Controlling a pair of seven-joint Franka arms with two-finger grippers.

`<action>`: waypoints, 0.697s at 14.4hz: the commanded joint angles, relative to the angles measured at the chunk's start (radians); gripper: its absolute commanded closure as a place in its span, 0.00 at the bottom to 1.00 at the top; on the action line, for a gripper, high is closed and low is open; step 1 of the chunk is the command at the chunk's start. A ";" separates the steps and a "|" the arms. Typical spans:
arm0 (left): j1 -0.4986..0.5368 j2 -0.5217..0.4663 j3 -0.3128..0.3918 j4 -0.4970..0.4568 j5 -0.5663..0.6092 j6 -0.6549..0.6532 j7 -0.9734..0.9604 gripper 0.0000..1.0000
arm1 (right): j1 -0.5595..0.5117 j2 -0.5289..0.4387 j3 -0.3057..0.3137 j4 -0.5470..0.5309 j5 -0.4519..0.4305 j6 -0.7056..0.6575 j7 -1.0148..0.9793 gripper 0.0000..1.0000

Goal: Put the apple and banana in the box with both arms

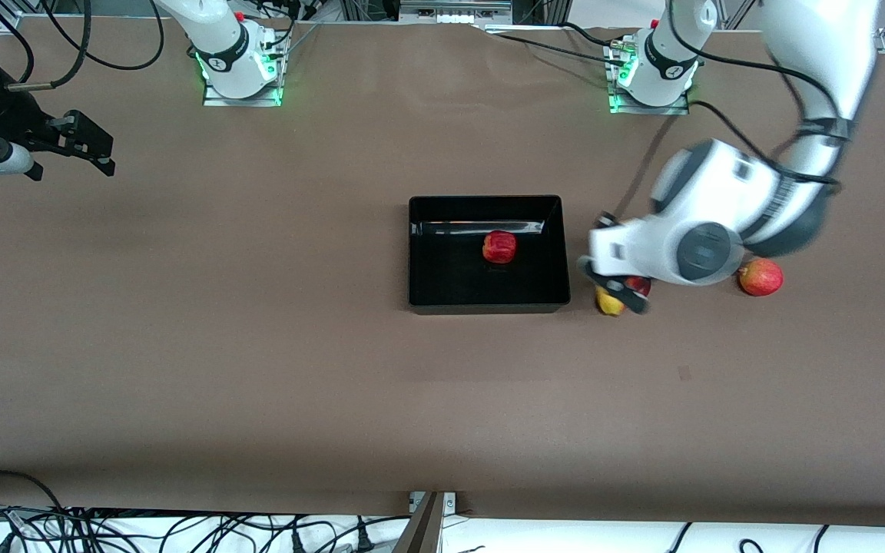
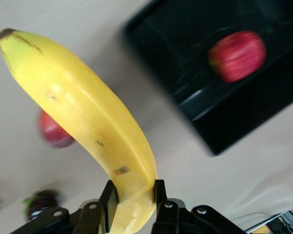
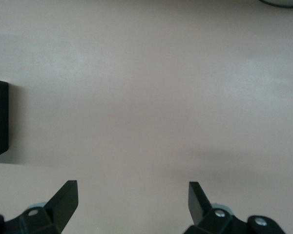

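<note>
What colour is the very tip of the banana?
Dark brown, almost black, on the banana, which is otherwise yellow. It shows best in the left wrist view.

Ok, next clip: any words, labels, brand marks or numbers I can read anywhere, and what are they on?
No text can be read.
Small dark round marks on the two arm bases: too small to read.
Small sticker on the banana, held in the left gripper: blurred, no letters legible.
Apple, box and right gripper: no markings visible.
</note>
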 commanded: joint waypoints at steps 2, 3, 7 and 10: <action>-0.156 0.064 0.008 0.024 -0.035 -0.056 -0.106 1.00 | -0.002 0.006 -0.001 0.019 0.014 -0.009 0.012 0.00; -0.181 0.090 0.008 0.011 -0.034 -0.053 -0.135 0.98 | -0.002 0.006 -0.001 0.019 0.014 -0.009 0.012 0.00; -0.184 0.109 0.012 0.014 -0.020 -0.070 -0.238 0.00 | -0.002 0.006 -0.001 0.019 0.014 -0.009 0.012 0.00; -0.135 0.090 0.011 0.063 -0.017 -0.125 -0.232 0.00 | -0.002 0.006 -0.001 0.019 0.014 -0.009 0.012 0.00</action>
